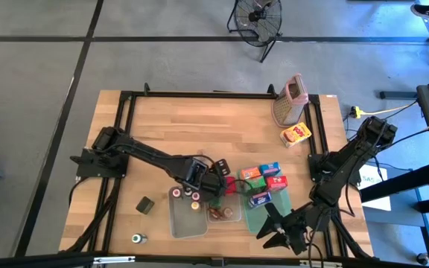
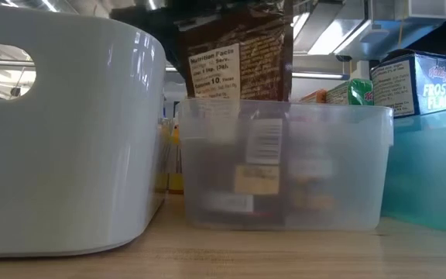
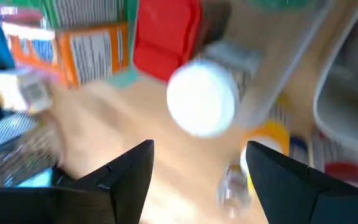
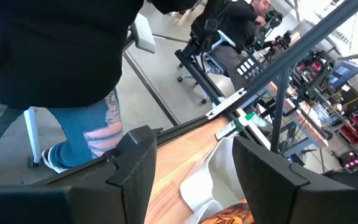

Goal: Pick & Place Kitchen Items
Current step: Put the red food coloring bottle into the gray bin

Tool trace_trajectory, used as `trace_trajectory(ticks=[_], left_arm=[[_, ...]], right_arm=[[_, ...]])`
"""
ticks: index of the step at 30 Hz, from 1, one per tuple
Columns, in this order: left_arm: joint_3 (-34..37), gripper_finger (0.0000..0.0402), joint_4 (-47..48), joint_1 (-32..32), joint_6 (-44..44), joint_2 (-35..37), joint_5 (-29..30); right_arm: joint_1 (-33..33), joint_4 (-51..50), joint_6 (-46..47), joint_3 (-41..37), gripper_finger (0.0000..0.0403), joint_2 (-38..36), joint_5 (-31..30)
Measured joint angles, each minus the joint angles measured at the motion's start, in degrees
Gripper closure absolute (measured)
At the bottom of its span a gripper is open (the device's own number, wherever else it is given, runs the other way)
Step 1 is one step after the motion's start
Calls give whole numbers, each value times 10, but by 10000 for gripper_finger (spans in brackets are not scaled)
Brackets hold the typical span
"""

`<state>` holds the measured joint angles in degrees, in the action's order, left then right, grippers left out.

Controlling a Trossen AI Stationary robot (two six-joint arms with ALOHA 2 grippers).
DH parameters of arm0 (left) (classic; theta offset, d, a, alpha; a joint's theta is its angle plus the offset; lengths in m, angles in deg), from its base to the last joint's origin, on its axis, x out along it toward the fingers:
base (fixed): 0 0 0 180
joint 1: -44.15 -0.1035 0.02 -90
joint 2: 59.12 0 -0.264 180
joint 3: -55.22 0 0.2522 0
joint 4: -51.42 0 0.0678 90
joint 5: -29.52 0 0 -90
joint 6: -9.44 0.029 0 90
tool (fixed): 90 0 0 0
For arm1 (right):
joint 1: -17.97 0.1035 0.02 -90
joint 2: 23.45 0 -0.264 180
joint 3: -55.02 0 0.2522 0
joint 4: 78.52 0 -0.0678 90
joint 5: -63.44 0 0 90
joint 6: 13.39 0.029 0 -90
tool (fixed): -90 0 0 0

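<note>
**Left gripper beside the cartons, right gripper parked at the near edge**

The tabletop point(image 1: 199, 126) is pale wood in butcher-block strips, framed by black metal rails. Near its middle stands a cluster of small boxy cartons point(image 1: 263, 179), red, green, orange and blue, on a translucent green tray point(image 1: 253, 217). To their left a clear plastic tub point(image 1: 188, 219) holds small jars with red and white caps point(image 1: 187, 195). A yellow carton point(image 1: 296, 134) lies apart at the far right, just beside a tall metal grater point(image 1: 290, 100) with a pink top. A dark cube point(image 1: 145, 205) and a tiny jar point(image 1: 137, 238) sit alone at the near left.

The left gripper point(image 1: 216, 186) hovers between the tub and the cartons, jaws apart and holding nothing. Its wrist camera shows a round white cap point(image 3: 201, 99) on a small bottle, a red carton point(image 3: 165, 34) and an orange carton point(image 3: 79, 46) with a barcode, all heavily blurred; their print cannot be read.

The right gripper point(image 1: 278, 227) rests at the near right edge, jaws apart and empty; past its fingers point(image 4: 135, 162) stands a person in torn jeans point(image 4: 73, 130).

From table height, a smooth white bin point(image 2: 60, 132) fills the left. A frosted tub point(image 2: 285, 167) hides most of its contents, which show only as pale label shapes. Sticking out of it a brown pouch point(image 2: 235, 54) reads "Nutrition Facts", and a blue box point(image 2: 428, 85) reads "FROSTED FLAKES".
</note>
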<state>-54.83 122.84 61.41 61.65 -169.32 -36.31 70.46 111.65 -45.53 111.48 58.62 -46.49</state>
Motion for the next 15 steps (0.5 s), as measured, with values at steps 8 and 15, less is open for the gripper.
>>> trace_trajectory(ticks=[8, 15], left_arm=[[0, 151, 124, 19, -120, 45, 49], [0, 151, 198, -20, -244, 127, -105]], right_arm=[[-3, 0, 1, 0, 190, 0, 0], [-8, 6, -2, 0, 190, 0, 0]])
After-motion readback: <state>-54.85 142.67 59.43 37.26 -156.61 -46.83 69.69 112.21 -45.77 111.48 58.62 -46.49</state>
